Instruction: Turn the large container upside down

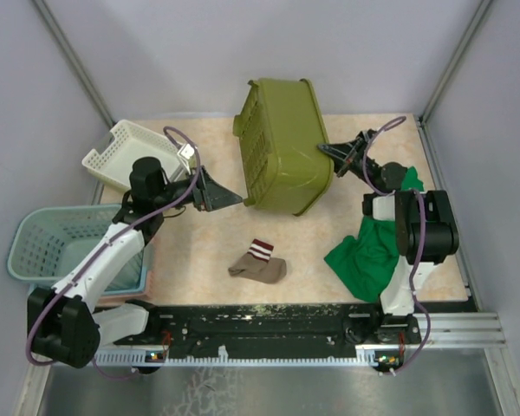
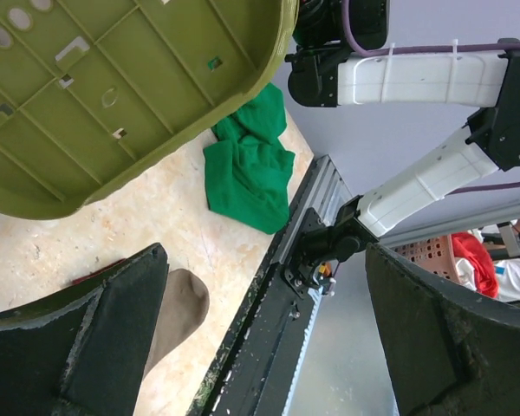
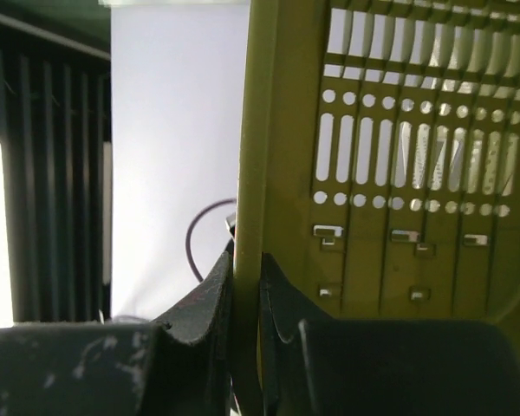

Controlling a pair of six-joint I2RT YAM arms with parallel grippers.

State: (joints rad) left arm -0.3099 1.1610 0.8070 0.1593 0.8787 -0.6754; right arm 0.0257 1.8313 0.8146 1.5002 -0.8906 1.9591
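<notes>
The large olive-green container (image 1: pixel 282 143) stands tipped on its side at the back middle of the table, its base towards the left. My right gripper (image 1: pixel 329 150) is shut on its right rim; the right wrist view shows the rim (image 3: pixel 248 173) clamped between both fingers. My left gripper (image 1: pixel 234 199) is open and empty just left of the container's lower edge, not touching it. In the left wrist view the container's underside (image 2: pixel 113 95) fills the upper left.
A brown striped sock (image 1: pixel 258 263) lies at the front middle. A green cloth (image 1: pixel 368 251) lies by the right arm's base. A white basket (image 1: pixel 126 152) and a teal basket (image 1: pixel 61 247) stand on the left.
</notes>
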